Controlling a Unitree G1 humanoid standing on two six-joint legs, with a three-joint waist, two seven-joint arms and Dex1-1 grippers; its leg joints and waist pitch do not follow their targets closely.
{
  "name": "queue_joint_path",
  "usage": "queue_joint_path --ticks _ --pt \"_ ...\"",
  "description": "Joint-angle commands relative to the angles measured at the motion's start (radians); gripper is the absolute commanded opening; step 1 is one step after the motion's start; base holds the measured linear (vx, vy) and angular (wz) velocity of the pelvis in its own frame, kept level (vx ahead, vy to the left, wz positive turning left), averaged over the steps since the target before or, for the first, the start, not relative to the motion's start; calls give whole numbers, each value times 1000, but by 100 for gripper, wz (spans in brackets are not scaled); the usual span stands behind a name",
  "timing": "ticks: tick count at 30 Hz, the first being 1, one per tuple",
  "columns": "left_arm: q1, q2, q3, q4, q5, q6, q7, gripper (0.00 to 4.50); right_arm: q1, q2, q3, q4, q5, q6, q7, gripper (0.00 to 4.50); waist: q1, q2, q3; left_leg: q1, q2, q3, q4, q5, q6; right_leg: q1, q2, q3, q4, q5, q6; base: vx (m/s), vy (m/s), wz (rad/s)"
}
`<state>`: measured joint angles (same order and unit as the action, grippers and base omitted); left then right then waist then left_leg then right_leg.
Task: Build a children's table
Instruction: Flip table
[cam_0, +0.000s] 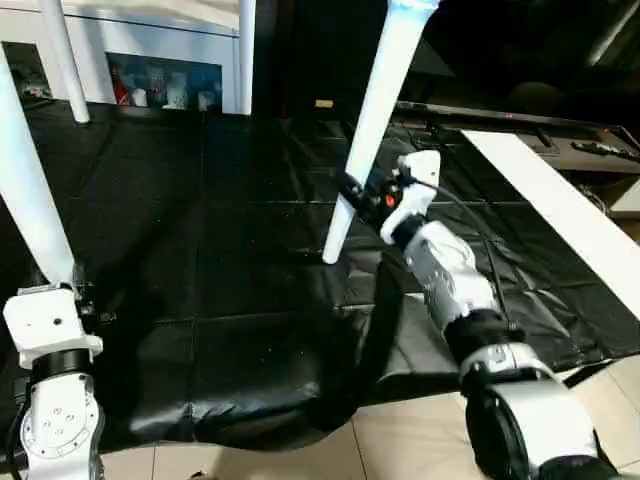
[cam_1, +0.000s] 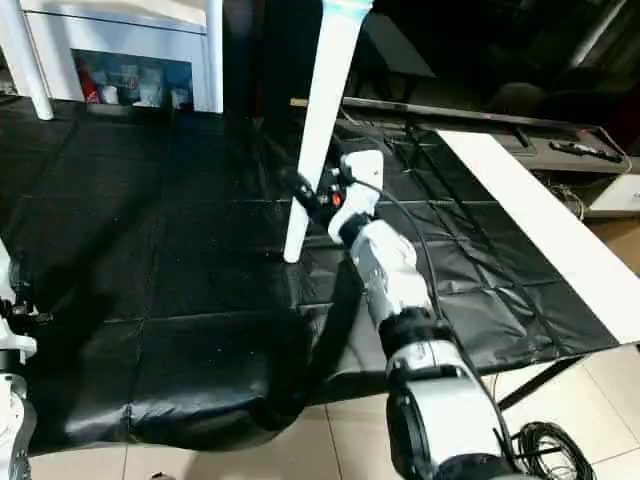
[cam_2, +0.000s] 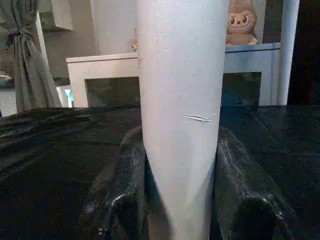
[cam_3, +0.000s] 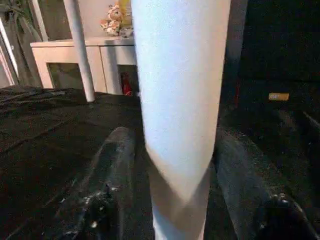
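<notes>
A long white tapered leg (cam_0: 375, 110) of the children's table leans over the black cloth, its narrow lower end (cam_0: 332, 250) close to the cloth. My right gripper (cam_0: 348, 190) is shut on it a little above that end. In the right wrist view its black fingers (cam_3: 117, 175) press both sides of the leg (cam_3: 180, 100). At the left, my left gripper (cam_0: 68, 285) is shut on a second white leg (cam_0: 30, 190) held upright. The left wrist view has that leg (cam_2: 180, 100) clamped between the fingers (cam_2: 120, 190).
A black cloth (cam_0: 220, 300) covers the work surface. Two more white legs (cam_0: 62, 60) (cam_0: 246, 50) stand at the back before a white cabinet (cam_0: 150, 45) with glass doors. A long white board (cam_0: 560, 215) lies at the right. Tiled floor (cam_0: 400, 440) and a cable (cam_1: 545, 445) are in front.
</notes>
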<state>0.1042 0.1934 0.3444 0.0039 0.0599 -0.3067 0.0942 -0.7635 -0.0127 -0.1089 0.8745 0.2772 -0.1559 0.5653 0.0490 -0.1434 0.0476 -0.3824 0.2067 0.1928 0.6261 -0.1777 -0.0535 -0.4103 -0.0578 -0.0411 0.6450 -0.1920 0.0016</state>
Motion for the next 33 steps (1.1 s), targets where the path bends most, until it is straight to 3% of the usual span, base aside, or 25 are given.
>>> queue_joint_path --ticks 1,8,20,21,24,26,28,33 --pt "28 -6 -18 25 20 31 3 150 20 -5 0 -20 6 -10 15 216 4 37 -51 30 33 -30 -94 -438 -61 13 -68 37 -97 -320 -124 0 0 0" --pt "31 -8 -22 25 25 33 6 150 34 9 7 -34 -1 -42 30 153 2 36 -50 31 34 -29 -93 -435 -59 11 -68 37 -96 -316 -129 0 0 0" --pt "48 -3 -32 15 26 37 -1 150 78 25 22 -74 -2 -86 81 144 4 33 -50 30 35 -28 -94 -419 -52 13 -68 38 -96 -310 -128 0 0 0" --pt "50 -1 -31 15 25 38 -3 150 88 24 27 -85 -5 -96 90 144 4 37 -50 31 35 -29 -95 -422 -54 12 -67 38 -96 -309 -128 0 0 0" --pt "52 6 -30 12 24 39 -7 150 130 21 43 -146 -4 -115 118 144 8 36 -51 28 36 -28 -96 -402 -47 16 -67 39 -94 -271 -128 0 0 0" --pt "55 14 -26 5 21 39 -12 150 211 19 65 -282 6 -134 152 144 12 43 -50 30 36 -28 -98 -406 -47 17 -65 40 -96 -262 -124 0 0 0" --pt "53 18 -24 5 19 42 -13 150 238 17 73 -329 2 -143 158 144 14 43 -51 30 36 -29 -100 -405 -47 18 -65 40 -95 -257 -122 0 0 0" --pt "56 24 -25 5 19 39 -15 150 343 -14 89 -465 -17 -216 161 144 15 47 -45 34 35 -31 -100 -463 -57 11 -65 39 -106 -337 -106 0 0 0"
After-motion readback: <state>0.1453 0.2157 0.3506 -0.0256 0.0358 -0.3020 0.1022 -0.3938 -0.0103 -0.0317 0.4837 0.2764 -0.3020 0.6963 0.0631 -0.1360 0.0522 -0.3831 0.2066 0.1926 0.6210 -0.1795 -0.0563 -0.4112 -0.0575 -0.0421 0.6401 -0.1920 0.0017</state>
